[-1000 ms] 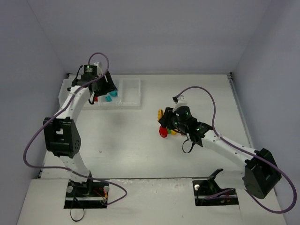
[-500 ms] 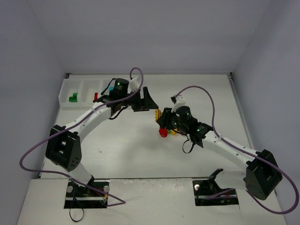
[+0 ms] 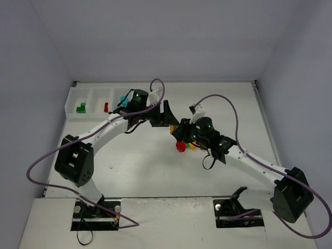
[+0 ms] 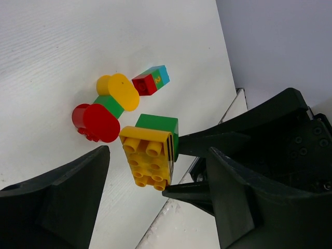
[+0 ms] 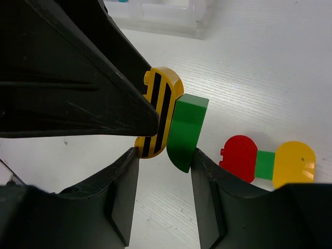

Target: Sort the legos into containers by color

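Note:
My right gripper (image 5: 166, 153) is shut on a two-brick lego stack held above the table: a yellow brick with black stripes (image 5: 164, 106) stuck to a green brick (image 5: 187, 129). My left gripper (image 4: 158, 155) is open, its fingers (image 4: 62, 202) on either side of the yellow brick (image 4: 148, 161) without touching it. In the top view both grippers meet at the table's middle, left (image 3: 168, 116) and right (image 3: 181, 134). A red-green-yellow stack (image 4: 104, 106) and a small red-green-cyan stack (image 4: 151, 80) lie on the table. The containers (image 3: 93, 96) hold a green (image 3: 80, 109), a red (image 3: 106, 107) and a cyan lego (image 3: 123, 98).
The red-green-yellow stack (image 5: 264, 163) lies just right of my right gripper's fingers. The tray's near end (image 5: 171, 15) shows behind the left finger. Grey walls close in the white table (image 3: 135, 155) on three sides.
My left arm has swung from the tray rightward to the right gripper, and its jaws have widened. The right gripper has held the stack still.

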